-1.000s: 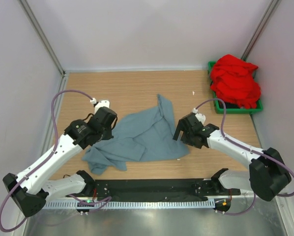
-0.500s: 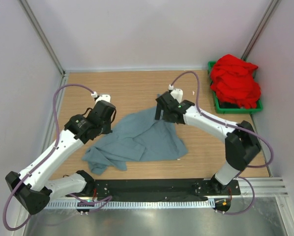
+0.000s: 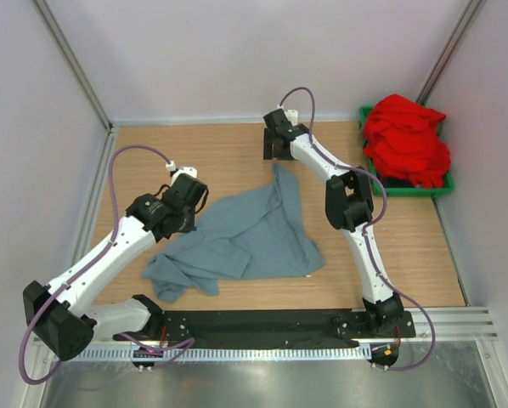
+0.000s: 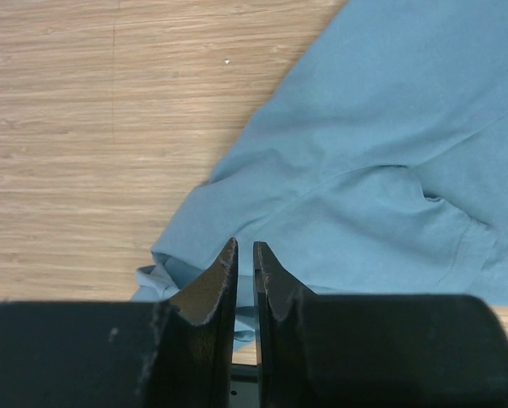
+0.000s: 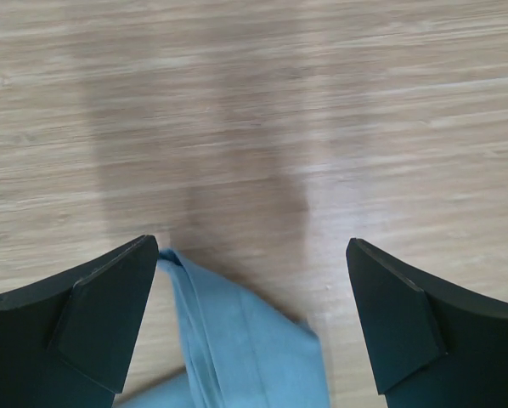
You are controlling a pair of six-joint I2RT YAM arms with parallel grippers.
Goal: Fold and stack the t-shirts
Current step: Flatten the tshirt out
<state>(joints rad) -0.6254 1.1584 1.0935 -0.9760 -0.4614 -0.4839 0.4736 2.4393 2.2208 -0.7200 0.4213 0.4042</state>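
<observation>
Two t-shirts, neither folded yet | right pincer [image 5: 252,248] jaws wide apart over far tip of grey-blue t-shirt [image 3: 245,234], rumpled on the bench [image 3: 194,153]; left pincer [image 4: 245,252] jaws all but together, gripping nothing | risk: I pinch one thin fold; it slips, cloth bunches | green tray [image 3: 411,193] holds red t-shirt [image 3: 407,140], heaped

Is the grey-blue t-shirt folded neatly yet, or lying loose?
Not folded. The grey-blue t-shirt lies rumpled and partly spread on the table, with cloth bunched at its near left end and no squared edges.
</observation>
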